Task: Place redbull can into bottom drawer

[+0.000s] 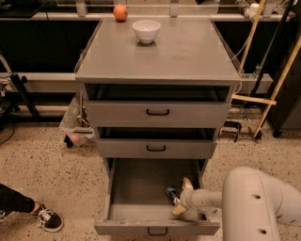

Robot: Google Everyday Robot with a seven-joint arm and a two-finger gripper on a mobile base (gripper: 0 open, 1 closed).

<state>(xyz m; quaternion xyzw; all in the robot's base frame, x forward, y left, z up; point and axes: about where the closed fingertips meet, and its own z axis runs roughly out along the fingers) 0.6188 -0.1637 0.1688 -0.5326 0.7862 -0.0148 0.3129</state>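
Note:
The bottom drawer (141,188) of the grey cabinet is pulled out, showing its plain grey inside. The redbull can (171,192), small and blue with a silver end, is low inside the drawer near its right side. My gripper (182,196) reaches into the drawer from the right. Its tan fingers (187,183) are spread apart, one behind the can and one in front of it. The can sits at the mouth of the fingers. My white arm (254,202) fills the lower right corner.
The two shallower drawers (157,113) above are slightly open. A white bowl (146,31) and an orange (120,12) stand at the back of the cabinet top. A person's shoe (47,219) is on the floor at the lower left. Wooden poles lean at the right.

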